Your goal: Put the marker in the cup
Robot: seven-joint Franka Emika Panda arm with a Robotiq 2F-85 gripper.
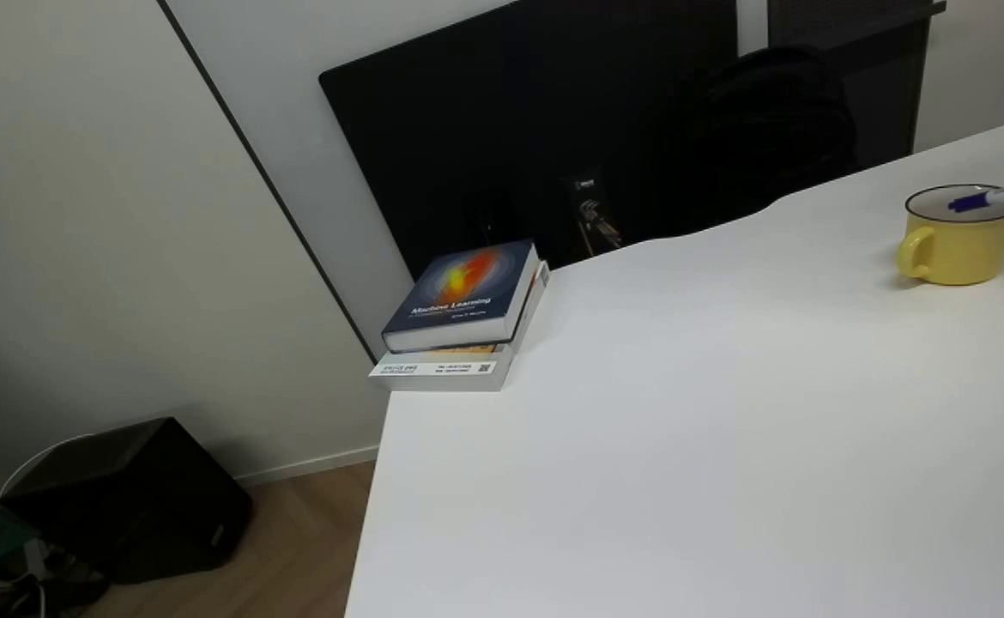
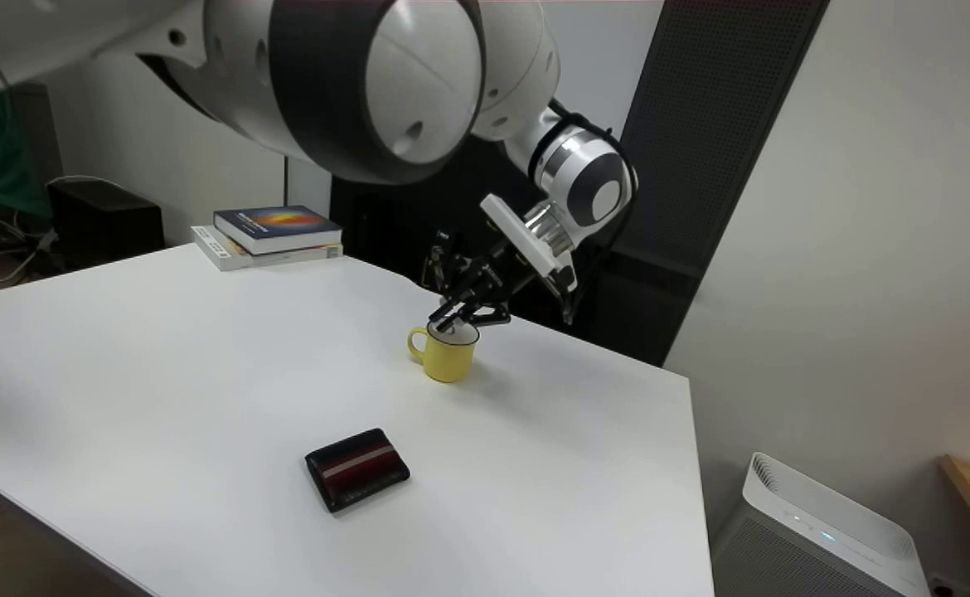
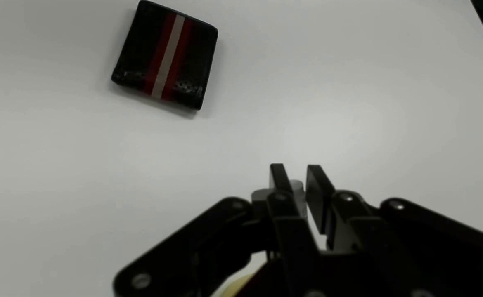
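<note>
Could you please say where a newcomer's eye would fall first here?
Most likely the short yellow mug with a dark rim, upright near the right edge in an exterior view, a thin white marker with a blue-purple end slanting over its mouth. Next, the bulky white robot arm across the top in an exterior view, its black claw open above the mug. Then a flat black wallet with red stripes, nearer that camera than the mug.
</note>
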